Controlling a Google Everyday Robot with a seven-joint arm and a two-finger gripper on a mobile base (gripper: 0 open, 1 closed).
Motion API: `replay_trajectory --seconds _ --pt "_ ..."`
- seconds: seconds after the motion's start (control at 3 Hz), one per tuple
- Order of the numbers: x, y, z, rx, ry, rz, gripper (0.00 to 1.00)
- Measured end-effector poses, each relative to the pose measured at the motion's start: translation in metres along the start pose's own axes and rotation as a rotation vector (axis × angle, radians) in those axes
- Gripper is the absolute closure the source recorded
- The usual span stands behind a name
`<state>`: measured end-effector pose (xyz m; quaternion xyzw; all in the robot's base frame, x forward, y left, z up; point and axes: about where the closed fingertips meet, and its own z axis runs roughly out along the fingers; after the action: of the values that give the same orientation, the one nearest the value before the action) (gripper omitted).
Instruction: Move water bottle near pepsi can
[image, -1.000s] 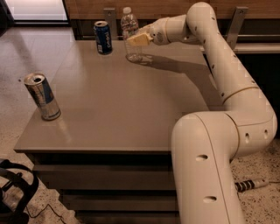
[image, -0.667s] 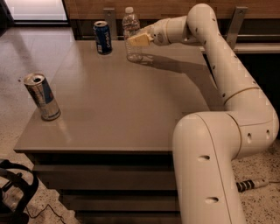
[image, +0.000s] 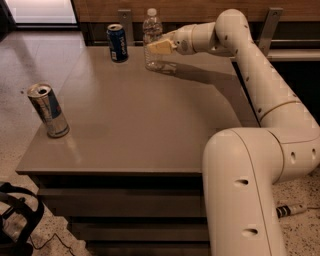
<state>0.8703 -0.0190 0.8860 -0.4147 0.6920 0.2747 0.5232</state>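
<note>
The water bottle (image: 151, 36), clear with a white cap, stands upright at the far edge of the table. The pepsi can (image: 117, 42), dark blue with a silver top, stands just to its left, a short gap apart. My gripper (image: 160, 47) reaches in from the right and sits against the bottle's middle, overlapping its right side. The bottle's base rests on the tabletop.
A silver-and-blue can (image: 47, 110) stands near the table's (image: 145, 130) left front edge. My arm (image: 260, 95) curves over the table's right side. A wooden wall with metal brackets runs behind the table. A black object (image: 17, 220) lies on the floor at lower left.
</note>
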Motion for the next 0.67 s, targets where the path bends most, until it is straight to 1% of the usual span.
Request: replay_trajectory --seconds 0.67 --pt "-0.001 0.0 -0.0003 0.0 0.0 0.0 0.38"
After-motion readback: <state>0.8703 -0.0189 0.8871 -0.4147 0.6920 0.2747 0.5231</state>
